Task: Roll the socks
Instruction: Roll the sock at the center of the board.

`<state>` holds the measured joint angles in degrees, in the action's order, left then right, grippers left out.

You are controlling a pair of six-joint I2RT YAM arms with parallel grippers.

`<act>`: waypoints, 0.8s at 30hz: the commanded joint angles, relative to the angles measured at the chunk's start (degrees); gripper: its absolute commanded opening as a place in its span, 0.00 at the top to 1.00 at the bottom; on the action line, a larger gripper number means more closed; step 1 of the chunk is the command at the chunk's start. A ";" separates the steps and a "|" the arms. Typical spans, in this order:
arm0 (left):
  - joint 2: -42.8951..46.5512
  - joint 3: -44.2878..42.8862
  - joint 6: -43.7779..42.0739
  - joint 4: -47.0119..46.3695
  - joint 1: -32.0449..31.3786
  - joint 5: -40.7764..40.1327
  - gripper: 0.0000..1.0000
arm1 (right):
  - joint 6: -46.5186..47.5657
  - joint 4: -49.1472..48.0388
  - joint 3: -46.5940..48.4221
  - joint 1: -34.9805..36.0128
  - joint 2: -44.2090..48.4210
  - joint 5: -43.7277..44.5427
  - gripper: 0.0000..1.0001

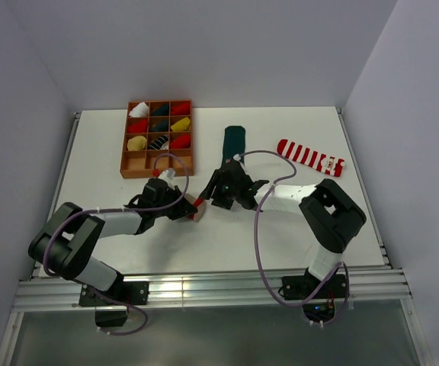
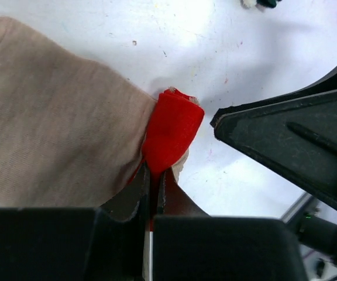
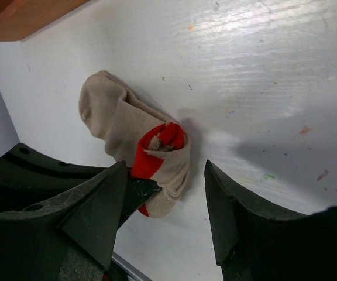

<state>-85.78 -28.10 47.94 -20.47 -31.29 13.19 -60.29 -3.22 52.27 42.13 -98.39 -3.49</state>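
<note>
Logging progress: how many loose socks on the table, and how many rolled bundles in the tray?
Loose socks: 3 (beige red-toed sock, dark green sock, red-and-white striped sock)
Rolled sock bundles in orange-brown divided tray: 9
Total: 12

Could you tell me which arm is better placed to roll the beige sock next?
Probably the right: the right fingers stand open and empty close by the beige sock, while the left fingers are shut on its red toe, anchoring it.

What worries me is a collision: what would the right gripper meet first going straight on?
Probably the beige sock, its folded red-toed end between the open jaws, then the table; depth is unclear.
</note>
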 commanded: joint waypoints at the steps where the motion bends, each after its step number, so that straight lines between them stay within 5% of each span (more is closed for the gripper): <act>1: -2.72 2.26 2.85 0.52 1.84 4.30 0.99 | -1.41 -5.21 0.63 0.58 -1.54 -0.64 0.37; 20: -9.14 2.26 5.58 -2.12 6.94 9.75 0.99 | -2.20 -5.92 2.92 1.73 -8.13 -1.52 0.41; 24: -10.20 1.99 5.84 -2.47 7.03 10.45 0.99 | -1.85 -5.39 3.80 1.73 -9.36 -1.70 0.48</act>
<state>-92.92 -26.98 55.40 -29.19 -24.27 26.06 -62.57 -9.43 54.30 43.38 -106.17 -5.72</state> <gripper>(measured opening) 0.045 0.536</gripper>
